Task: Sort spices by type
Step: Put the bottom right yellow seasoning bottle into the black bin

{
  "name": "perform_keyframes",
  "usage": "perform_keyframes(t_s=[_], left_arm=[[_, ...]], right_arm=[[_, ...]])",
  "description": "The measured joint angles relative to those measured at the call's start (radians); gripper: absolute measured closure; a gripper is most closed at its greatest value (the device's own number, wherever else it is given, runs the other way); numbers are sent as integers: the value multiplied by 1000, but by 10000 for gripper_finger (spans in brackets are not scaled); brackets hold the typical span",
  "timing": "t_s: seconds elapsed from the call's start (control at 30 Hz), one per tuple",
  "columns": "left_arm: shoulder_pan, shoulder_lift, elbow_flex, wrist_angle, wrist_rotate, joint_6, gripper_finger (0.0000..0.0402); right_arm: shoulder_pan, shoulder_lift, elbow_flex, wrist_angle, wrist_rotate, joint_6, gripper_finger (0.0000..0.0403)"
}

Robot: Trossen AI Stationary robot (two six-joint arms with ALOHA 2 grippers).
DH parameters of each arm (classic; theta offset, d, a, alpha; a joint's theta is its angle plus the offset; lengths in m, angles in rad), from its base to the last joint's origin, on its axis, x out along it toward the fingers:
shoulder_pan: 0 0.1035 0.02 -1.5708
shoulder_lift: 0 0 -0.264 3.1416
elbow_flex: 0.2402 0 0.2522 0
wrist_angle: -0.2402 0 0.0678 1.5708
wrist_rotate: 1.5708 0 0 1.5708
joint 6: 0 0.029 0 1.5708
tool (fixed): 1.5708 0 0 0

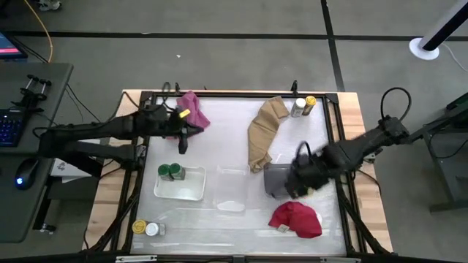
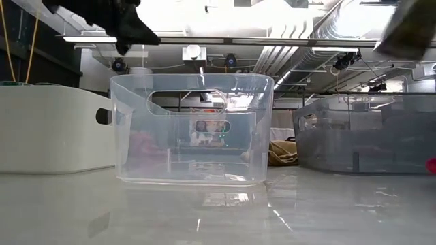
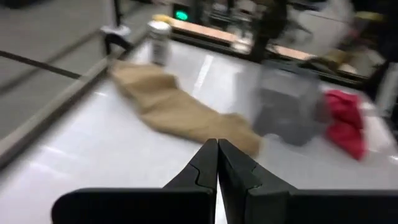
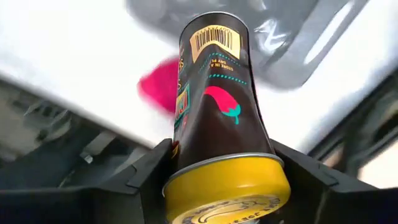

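My right gripper (image 4: 221, 155) is shut on a yellow-lidded amber jar (image 4: 214, 93) and hangs over the grey tray (image 1: 273, 180). My left gripper (image 3: 217, 163) is shut and empty, above the table beside the pink cloth (image 1: 194, 111). Two green-lidded jars (image 1: 172, 172) stand in the white tray (image 1: 183, 191). A white-lidded jar (image 1: 297, 108) and a yellow-lidded jar (image 1: 310, 102) stand at the far edge. Another yellow-lidded jar (image 1: 139, 227) and a white-lidded jar (image 1: 151, 229) stand at the near left corner. My right gripper pinches the amber jar between its two fingers (image 4: 154, 169), on the jar's side wall just under the yellow lid (image 4: 231, 188). The lid end lies back toward the wrist and the barcoded base (image 4: 214, 38) points away. The jar is lifted clear above the tray.
A clear tray (image 1: 231, 191) sits between the white and grey trays. A tan cloth (image 1: 263, 131) lies toward the far edge, a red cloth (image 1: 296, 219) near the grey tray's near side. A dark frame (image 1: 234, 93) borders the table.
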Motion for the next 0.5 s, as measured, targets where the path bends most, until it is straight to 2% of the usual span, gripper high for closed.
perform_keyframes(t_s=[0.1, 0.27, 0.5], left_arm=[[-16, 30, -15, 71, 63, -37, 402], [-42, 48, -16, 152, 67, -51, 401], [-44, 14, -16, 173, 67, -76, 402]], right_arm=[[-131, 21, 0, -79, -54, -118, 186], [-290, 76, -1, -129, -108, -305, 186], [-384, 223, -2, -129, -147, -521, 186]])
